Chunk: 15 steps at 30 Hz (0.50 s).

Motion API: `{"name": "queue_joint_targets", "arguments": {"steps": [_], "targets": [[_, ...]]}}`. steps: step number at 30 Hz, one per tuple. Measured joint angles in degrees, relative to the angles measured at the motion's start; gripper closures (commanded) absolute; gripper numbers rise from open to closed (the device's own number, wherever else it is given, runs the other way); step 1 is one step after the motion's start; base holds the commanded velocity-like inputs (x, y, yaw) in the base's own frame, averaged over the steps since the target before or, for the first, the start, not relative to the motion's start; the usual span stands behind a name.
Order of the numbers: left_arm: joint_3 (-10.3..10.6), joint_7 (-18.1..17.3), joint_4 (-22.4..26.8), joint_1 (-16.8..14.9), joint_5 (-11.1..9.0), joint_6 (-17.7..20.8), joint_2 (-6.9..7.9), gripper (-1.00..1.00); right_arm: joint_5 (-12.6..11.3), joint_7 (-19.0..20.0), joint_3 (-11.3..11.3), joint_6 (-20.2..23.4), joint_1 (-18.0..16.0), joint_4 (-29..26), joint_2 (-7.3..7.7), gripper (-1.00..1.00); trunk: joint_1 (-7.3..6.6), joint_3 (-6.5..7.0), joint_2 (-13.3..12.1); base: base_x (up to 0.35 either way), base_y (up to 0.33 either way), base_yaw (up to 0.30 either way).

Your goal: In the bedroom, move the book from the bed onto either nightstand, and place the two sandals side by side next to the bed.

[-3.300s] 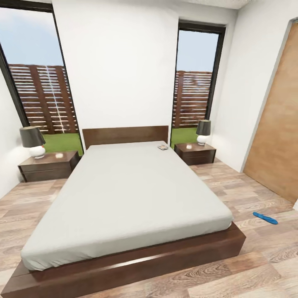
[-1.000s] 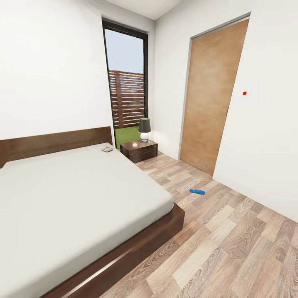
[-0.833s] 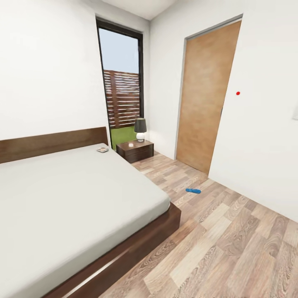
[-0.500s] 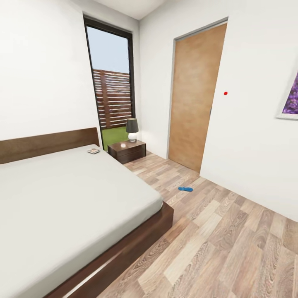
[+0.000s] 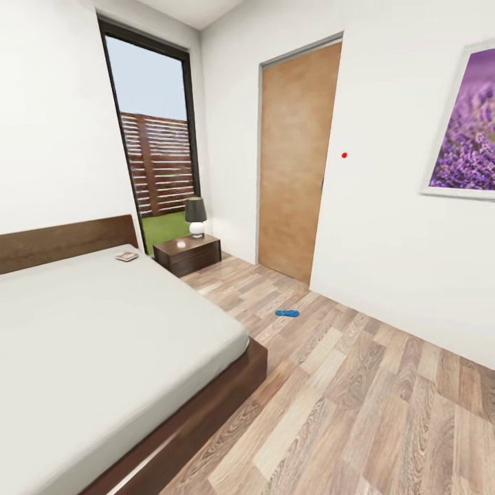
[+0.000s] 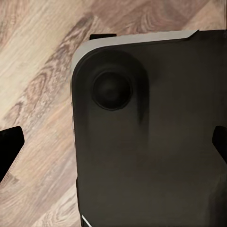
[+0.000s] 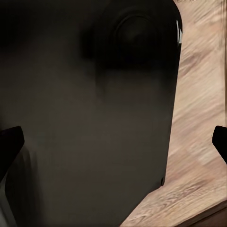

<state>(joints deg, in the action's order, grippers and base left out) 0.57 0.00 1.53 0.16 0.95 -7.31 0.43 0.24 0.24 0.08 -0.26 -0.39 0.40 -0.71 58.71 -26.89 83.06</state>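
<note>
Book: small, thin and pale-covered, it lies flat on the bed at the mattress corner by the headboard, near the one nightstand with one lamp. One bright blue sandal lies on the plank floor, apart from the bed. Both wrist views show dark fingers at the frame edges, spread wide with nothing between them.

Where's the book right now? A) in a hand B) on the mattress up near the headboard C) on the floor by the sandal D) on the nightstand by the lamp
B: the book lies on the bed mattress, close to the headboard, apart from the nightstand.
</note>
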Motion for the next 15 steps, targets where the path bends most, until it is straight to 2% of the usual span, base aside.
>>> {"name": "queue_joint_targets", "arguments": {"steps": [15], "targets": [[-0.1,0.0,0.0,0.0,0.0,-0.4,0.0,-1.0,-0.1,0.0,0.0,0.0,0.0,0.0,0.01,-1.0,0.0,0.0,0.0,0.166,-0.114,-0.209]]}}
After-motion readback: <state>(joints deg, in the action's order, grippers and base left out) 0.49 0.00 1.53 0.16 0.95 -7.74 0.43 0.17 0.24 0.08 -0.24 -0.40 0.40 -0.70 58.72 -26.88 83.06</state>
